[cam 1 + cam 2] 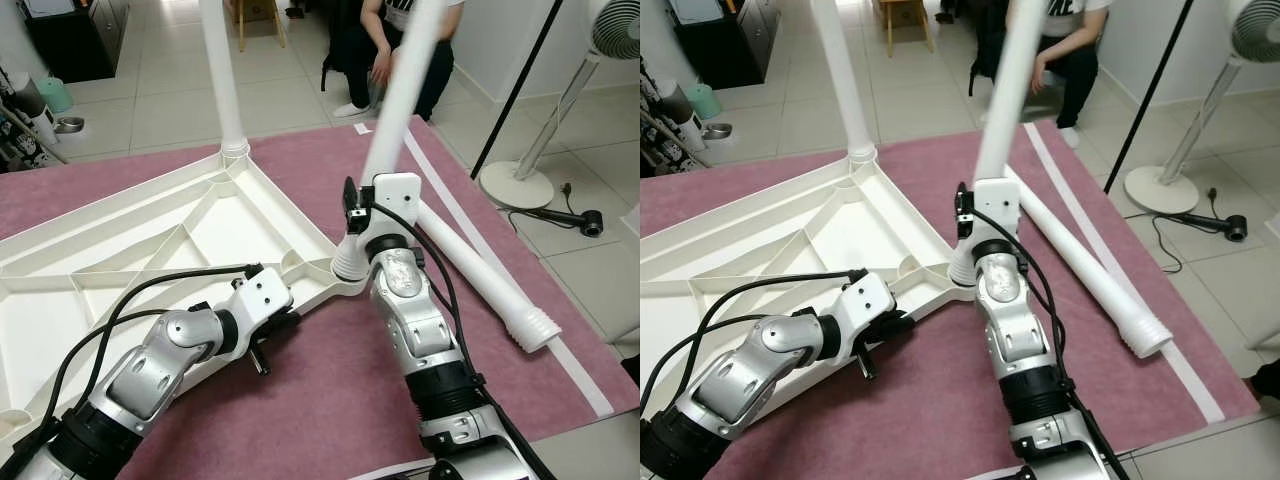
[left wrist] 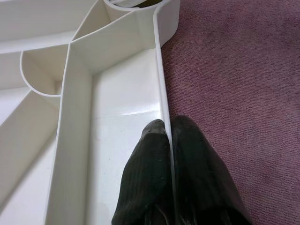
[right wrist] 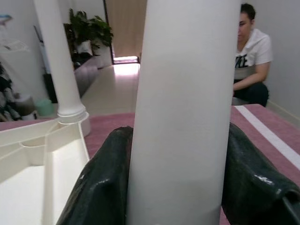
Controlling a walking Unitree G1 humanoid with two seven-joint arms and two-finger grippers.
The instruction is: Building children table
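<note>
White plastic tabletop (image 1: 150, 250) lies upside down on the purple rug (image 1: 330, 400), one leg (image 1: 222, 75) already standing in the far corner. The right hand (image 3: 178, 187) is clamped on a second leg (image 1: 400, 110), its foot at the near corner socket (image 1: 345, 268). The left hand (image 2: 166, 159) pinches the tabletop rim. I judge the leg should be kept straight while turning, and the rim held firmly

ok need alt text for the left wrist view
The left hand pinches the thin side wall of the upturned white tabletop, one black finger inside the ribbed underside and one outside. A mauve rug lies beside the wall.
</note>
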